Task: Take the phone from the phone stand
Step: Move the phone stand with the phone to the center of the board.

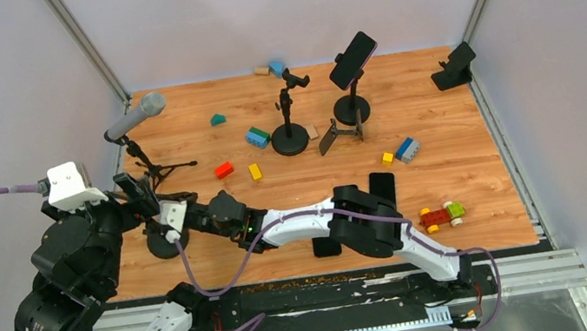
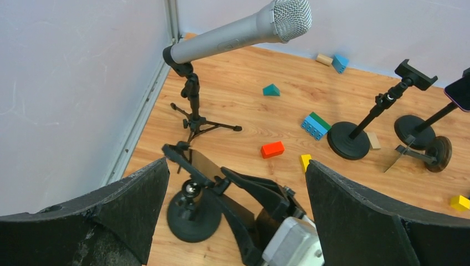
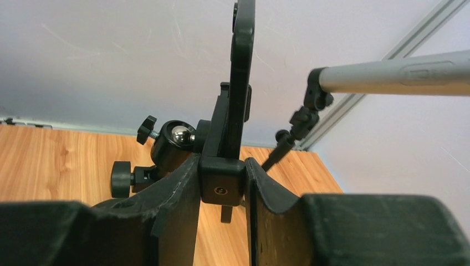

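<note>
Black rigid slab phone (image 3: 242,55) clamped upright in black ball-joint stand (image 3: 172,145), near left on wooden bench (image 1: 446,151). Pinched stand's clamp bracket (image 3: 221,180) between right jaws; left jaws spread. Judged light, slick, breakable; best taken across faces.

A grey microphone (image 1: 135,116) leans on a small black tripod (image 1: 158,166) at the upper left of the wooden bench (image 1: 459,119). Toy blocks lie scattered across the middle. A teal wedge (image 1: 218,119) sits toward the back, and a blue-and-green brick (image 1: 258,137) is below and to the right of it. Lower down, a red brick (image 1: 223,170) lies near a yellow brick (image 1: 255,171). At the top centre a tan block (image 1: 261,70) lies just beside a blue block (image 1: 277,68). Right of centre, a yellow cube (image 1: 387,158) sits just beside a blue-grey brick (image 1: 408,148). A red-and-lime toy car (image 1: 443,214) stands at the lower right.
</note>
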`<state>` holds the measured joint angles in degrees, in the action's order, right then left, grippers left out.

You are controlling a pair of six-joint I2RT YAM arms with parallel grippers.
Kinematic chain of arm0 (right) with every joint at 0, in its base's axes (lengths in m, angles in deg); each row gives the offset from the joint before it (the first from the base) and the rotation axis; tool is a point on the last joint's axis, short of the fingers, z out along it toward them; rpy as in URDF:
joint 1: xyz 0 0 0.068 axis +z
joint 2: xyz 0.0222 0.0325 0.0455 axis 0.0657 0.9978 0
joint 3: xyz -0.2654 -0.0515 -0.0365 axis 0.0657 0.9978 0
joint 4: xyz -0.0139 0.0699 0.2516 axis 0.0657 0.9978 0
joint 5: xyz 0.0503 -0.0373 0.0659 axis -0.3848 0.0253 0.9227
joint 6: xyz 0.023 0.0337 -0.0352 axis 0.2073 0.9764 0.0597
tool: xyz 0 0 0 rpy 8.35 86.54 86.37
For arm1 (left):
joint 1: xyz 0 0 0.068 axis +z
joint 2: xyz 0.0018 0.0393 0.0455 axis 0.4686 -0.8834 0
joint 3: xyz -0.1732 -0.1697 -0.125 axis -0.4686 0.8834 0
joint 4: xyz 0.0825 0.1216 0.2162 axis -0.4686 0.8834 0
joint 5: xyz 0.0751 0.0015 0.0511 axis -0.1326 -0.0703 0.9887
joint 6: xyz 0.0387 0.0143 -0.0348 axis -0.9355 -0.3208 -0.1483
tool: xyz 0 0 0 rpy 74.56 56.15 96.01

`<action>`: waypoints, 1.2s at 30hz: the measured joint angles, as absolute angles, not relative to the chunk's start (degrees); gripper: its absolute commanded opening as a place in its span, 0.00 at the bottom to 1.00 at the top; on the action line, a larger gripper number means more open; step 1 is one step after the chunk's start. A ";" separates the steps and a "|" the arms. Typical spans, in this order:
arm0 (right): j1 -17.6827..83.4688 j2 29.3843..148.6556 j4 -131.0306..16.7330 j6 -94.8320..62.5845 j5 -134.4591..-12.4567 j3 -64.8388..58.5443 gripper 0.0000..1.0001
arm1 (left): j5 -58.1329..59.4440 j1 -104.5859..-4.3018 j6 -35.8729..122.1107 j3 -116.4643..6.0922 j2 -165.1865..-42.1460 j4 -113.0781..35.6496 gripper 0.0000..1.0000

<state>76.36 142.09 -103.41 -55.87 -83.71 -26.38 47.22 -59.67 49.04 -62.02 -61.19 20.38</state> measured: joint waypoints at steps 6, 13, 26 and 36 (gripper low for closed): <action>75.14 134.39 -103.98 -57.66 -85.02 -15.41 0.00 | 46.94 -59.67 49.23 -62.04 -60.88 20.95 1.00; 74.42 124.21 -105.84 -59.47 -89.28 -1.29 0.00 | 46.85 -59.67 49.36 -61.45 -59.77 21.39 1.00; 72.60 100.34 -106.19 -59.93 -104.45 26.25 0.01 | 36.86 -59.67 48.73 -52.29 -58.04 16.10 1.00; 70.77 84.14 -96.77 -58.97 -120.39 36.13 0.03 | 25.41 -59.67 47.64 -43.40 -58.02 7.77 1.00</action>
<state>70.77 84.14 -96.77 -58.97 -120.39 36.13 25.41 -59.67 47.64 -43.40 -58.02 7.77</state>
